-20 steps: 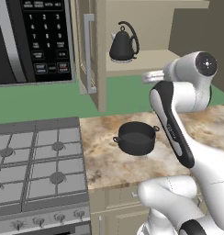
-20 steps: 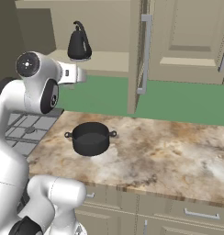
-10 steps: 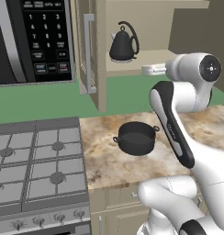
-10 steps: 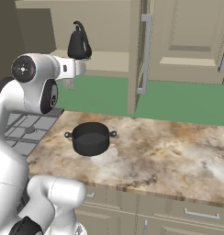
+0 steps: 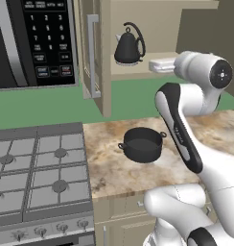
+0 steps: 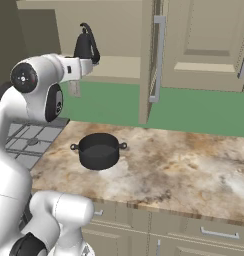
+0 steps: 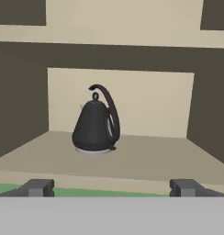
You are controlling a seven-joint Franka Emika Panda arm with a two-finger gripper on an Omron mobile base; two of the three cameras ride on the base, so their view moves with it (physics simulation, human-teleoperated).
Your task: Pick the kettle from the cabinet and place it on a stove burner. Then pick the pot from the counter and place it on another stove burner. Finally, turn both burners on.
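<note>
I have the arm raised high and bent back so the hand points level into the open cabinet (image 5: 107,57), which fills the upper centre of the left base view; its door stands swung out to the left, which is what lets me look straight onto the shelf. Below it the counter (image 5: 114,166) runs across the middle of the frame, with the stove's burners (image 5: 60,153) under their grates at lower left, all bare because nothing has been moved yet. The pot (image 5: 142,143) sits upright on the counter just right of the stove, waiting its turn. The kettle (image 7: 96,125) stands upright on the cabinet shelf, centre-left in the hand view, handle arching over its right side, set back from the shelf edge. The gripper (image 7: 113,187) lines up short of the shelf lip, near the kettle but not touching it, with its jaws spread wide and empty, ready to take the kettle. Against the frames from a second ago, the hand has risen and pushed closer to the shelf; kettle and pot have not moved.
</note>
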